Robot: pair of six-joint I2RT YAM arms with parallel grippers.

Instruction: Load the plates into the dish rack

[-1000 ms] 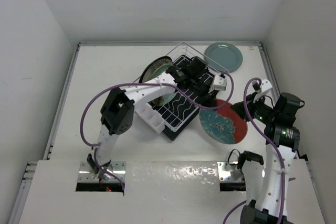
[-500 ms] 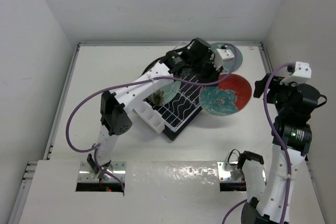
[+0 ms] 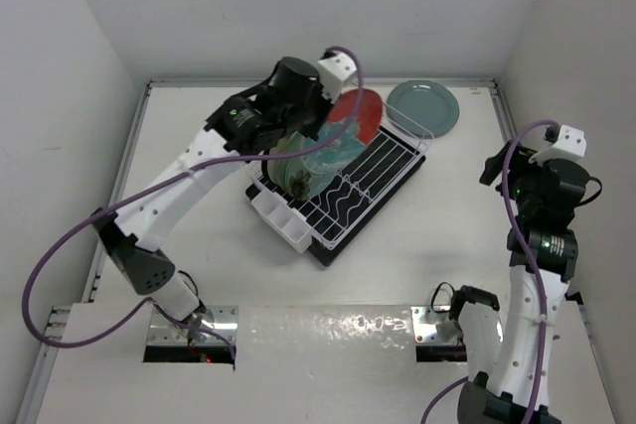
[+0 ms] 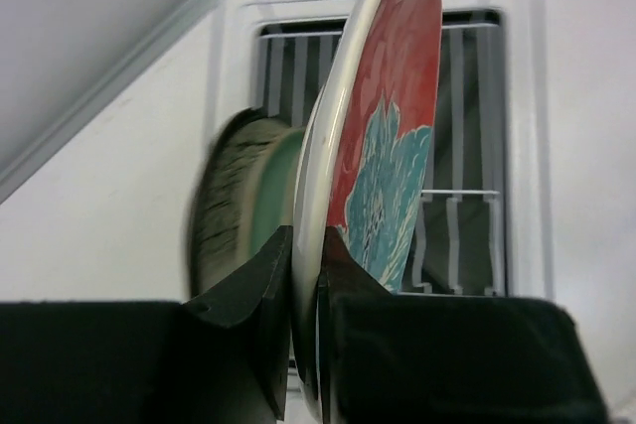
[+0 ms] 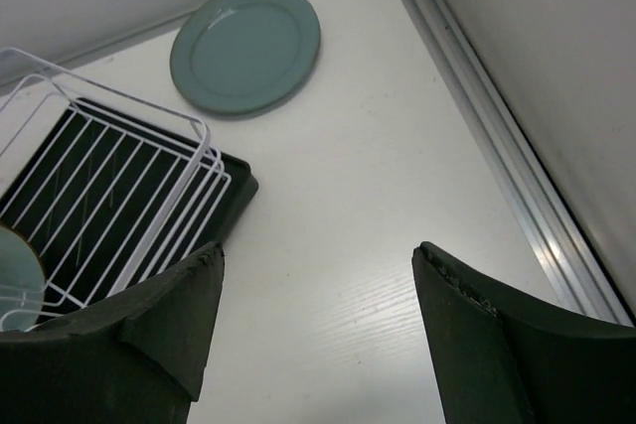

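My left gripper point(image 3: 320, 124) is shut on the rim of the red plate with teal flowers point(image 3: 356, 109), which it holds on edge over the far-left part of the dish rack point(image 3: 383, 171). In the left wrist view the jaws pinch the plate's point(image 4: 397, 96) white rim, my left gripper point(image 4: 306, 255) low in the frame. A pale green plate point(image 3: 301, 172) leans in the rack just beside it, blurred point(image 4: 248, 196) in that view. The grey-teal plate point(image 3: 422, 108) lies flat on the table behind the rack. My right gripper point(image 5: 318, 255) hangs open over bare table, right of the rack point(image 5: 119, 176).
The rack's white cutlery box point(image 3: 283, 220) sits at its near-left end. A metal rail point(image 5: 517, 166) edges the table on the right, with walls close on three sides. The grey-teal plate point(image 5: 245, 49) lies near the back right corner.
The left arm has swung the red plate from right of the rack up and over the rack's far-left part. The right gripper has opened and drawn back to the right.
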